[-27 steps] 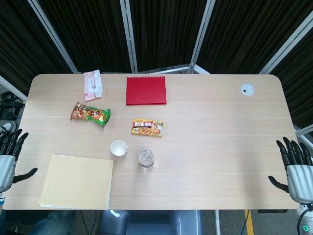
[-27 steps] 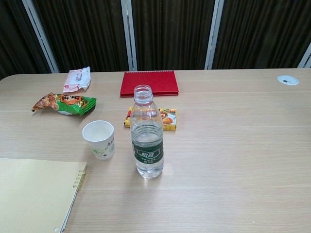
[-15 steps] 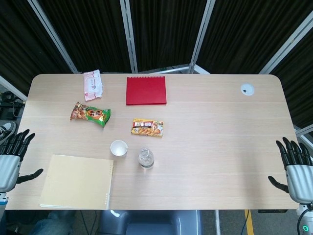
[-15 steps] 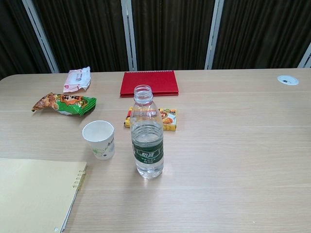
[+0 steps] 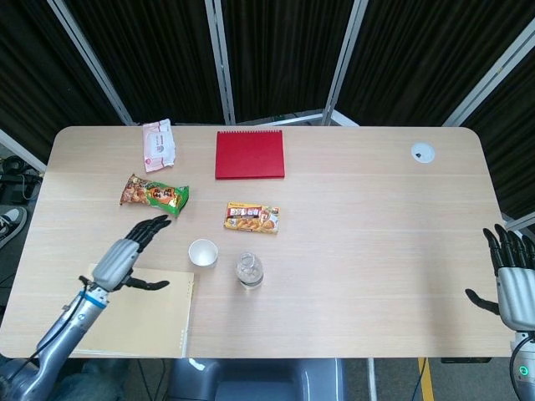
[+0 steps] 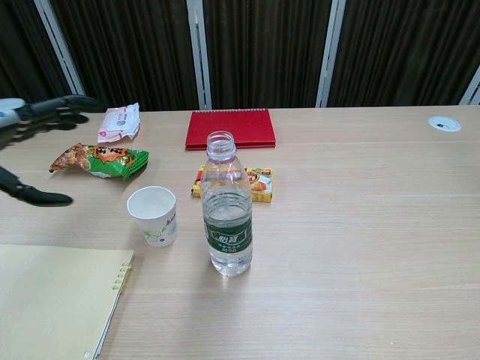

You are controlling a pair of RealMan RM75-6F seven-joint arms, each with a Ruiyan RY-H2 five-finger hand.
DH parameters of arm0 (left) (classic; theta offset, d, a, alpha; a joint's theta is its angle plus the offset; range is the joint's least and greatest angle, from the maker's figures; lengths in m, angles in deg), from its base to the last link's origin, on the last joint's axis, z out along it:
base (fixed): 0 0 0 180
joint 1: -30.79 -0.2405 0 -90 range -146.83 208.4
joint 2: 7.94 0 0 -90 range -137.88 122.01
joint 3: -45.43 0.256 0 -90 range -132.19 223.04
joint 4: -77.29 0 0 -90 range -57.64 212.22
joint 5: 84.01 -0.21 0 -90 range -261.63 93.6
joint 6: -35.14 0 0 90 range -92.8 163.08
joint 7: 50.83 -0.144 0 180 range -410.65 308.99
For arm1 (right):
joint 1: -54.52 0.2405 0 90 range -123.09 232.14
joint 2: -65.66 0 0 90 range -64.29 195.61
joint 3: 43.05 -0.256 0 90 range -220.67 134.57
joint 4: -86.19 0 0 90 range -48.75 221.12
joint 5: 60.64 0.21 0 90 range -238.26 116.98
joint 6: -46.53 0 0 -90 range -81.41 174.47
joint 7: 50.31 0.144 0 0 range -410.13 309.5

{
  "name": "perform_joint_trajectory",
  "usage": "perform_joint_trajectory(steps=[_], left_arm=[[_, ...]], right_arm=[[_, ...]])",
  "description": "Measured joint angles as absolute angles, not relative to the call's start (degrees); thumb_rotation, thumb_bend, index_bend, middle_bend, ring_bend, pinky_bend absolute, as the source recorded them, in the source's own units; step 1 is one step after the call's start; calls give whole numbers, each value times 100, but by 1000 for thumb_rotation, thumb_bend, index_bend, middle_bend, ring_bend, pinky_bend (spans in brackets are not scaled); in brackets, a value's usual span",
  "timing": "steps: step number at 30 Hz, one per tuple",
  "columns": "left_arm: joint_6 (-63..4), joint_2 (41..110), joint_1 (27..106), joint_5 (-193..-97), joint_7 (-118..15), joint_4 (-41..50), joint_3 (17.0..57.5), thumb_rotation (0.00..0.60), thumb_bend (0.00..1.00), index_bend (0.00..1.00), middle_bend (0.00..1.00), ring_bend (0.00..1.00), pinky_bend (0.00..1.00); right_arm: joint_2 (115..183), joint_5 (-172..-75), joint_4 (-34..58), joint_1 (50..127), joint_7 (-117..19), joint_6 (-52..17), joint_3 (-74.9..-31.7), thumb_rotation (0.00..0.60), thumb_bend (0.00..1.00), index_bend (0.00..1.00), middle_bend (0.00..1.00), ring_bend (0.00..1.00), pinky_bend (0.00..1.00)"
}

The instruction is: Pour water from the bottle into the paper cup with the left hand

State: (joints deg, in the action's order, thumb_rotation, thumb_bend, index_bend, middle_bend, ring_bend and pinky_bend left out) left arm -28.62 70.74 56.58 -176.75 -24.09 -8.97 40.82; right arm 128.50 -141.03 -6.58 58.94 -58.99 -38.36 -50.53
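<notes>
A clear uncapped water bottle [image 5: 249, 270] [image 6: 226, 216] with a green label stands upright near the table's front middle. A white paper cup [image 5: 202, 252] [image 6: 153, 215] stands upright just to its left, apart from it. My left hand [image 5: 127, 256] [image 6: 34, 127] hovers over the table left of the cup, fingers spread and holding nothing. It touches neither the cup nor the bottle. My right hand [image 5: 512, 277] stays off the table's right edge, fingers spread and empty; the chest view does not show it.
A yellow notepad [image 5: 132, 310] lies at the front left under my left forearm. A green snack bag [image 5: 154, 195], a pink wipes pack [image 5: 157, 144], a red notebook [image 5: 250, 154] and a small yellow box [image 5: 252, 217] lie behind the cup and bottle. A white grommet [image 5: 422, 152] sits far right.
My left hand has swung in from beyond the table's left edge to above the table, left of the cup. My right hand has shifted slightly to the right. Cup and bottle have not moved.
</notes>
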Motion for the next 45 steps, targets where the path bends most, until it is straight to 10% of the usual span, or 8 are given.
perform_joint_trajectory(steps=[23,45], left_arm=[[-1918,9165,7130,-17664,-323,1458,3954,600,0,0,0,0,0],[-1572,9633,7582,-17483,-42,1692,4139,600,0,0,0,0,0]], right_arm=[[13072,-13234,-193,6107,-6100,-3318,-5293,600,0,0,0,0,0],[13097,-13087,-103,6150,-6118,-3211,-5290,600,0,0,0,0,0]])
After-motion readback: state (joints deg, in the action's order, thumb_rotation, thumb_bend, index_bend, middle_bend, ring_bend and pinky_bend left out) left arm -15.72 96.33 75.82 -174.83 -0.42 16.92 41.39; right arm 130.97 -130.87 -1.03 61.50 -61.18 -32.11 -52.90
